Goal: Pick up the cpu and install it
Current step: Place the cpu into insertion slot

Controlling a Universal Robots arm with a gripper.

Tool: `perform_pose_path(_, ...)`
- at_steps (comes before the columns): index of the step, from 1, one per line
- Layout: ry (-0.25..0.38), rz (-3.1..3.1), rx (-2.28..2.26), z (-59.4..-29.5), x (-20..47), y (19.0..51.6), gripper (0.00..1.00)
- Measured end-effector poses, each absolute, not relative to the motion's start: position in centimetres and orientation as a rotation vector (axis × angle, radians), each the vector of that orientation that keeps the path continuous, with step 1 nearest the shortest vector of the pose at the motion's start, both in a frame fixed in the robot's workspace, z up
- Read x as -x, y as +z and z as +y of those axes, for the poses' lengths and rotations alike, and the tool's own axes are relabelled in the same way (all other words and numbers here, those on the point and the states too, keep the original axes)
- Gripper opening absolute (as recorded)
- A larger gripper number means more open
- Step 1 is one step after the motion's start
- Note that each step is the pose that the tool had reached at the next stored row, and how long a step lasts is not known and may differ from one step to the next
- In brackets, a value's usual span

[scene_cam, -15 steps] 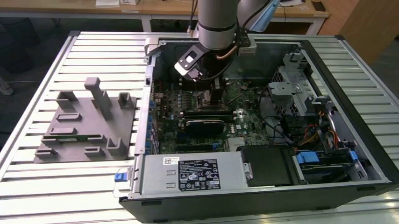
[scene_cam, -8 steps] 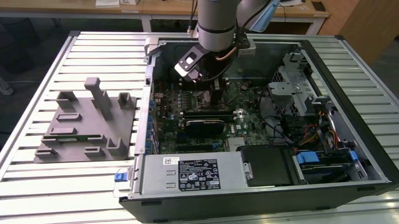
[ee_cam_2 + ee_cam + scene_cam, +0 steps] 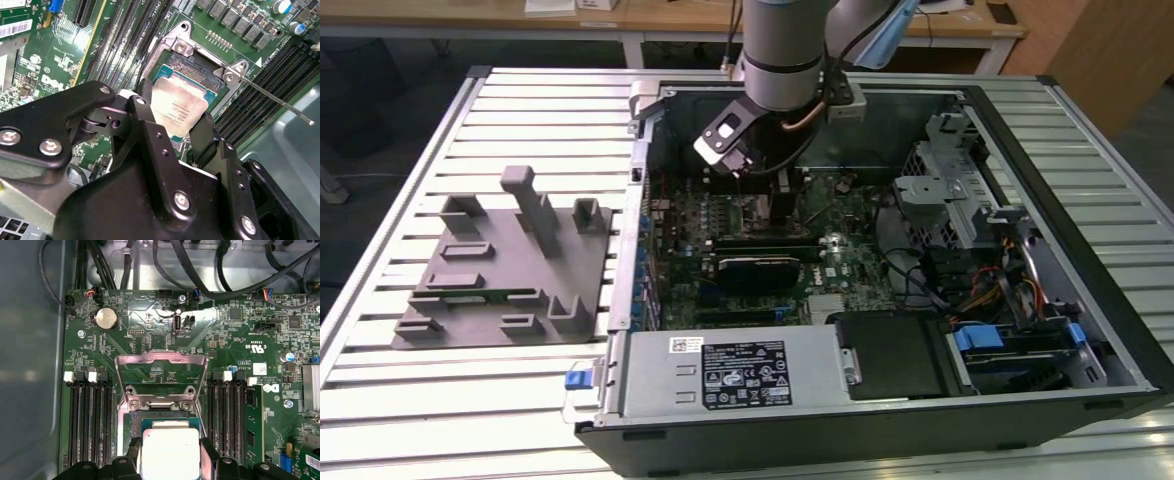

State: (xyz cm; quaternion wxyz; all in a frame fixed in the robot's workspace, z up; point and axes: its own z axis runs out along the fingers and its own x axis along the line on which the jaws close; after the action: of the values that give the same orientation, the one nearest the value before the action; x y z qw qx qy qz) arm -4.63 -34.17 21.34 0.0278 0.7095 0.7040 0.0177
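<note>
The gripper [image 3: 171,114] pinched the cpu [image 3: 181,102] by two opposite edges, with one black finger [image 3: 202,137] on each side. The cpu hung right over the open socket [image 3: 159,416] on the green motherboard [image 3: 240,350], deep inside the open computer case [image 3: 1067,190]. In the second wrist view the cpu looked a bit tilted, and it was hard to tell if it touched the socket. The socket's metal cover [image 3: 161,371] stood up and its thin lever [image 3: 280,103] stuck out to one side, so the way in was open.

This looked like the putting-in step: the cpu was off its resting place, held, and not yet let go. The step called for care. The cpu had to line up square with the socket and lie flat, with no hard push.

There was tiny grey print on the cpu's shiny top. White letters showed on the motherboard, and a white sticker sat on the power supply [image 3: 747,375] at the near side in the exterior view.
</note>
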Motion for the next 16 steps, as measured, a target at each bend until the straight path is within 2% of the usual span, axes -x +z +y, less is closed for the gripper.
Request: perform_pose_path(16,0.057,2.174,-2.191,-34.02,4.64,20.49,0.55)
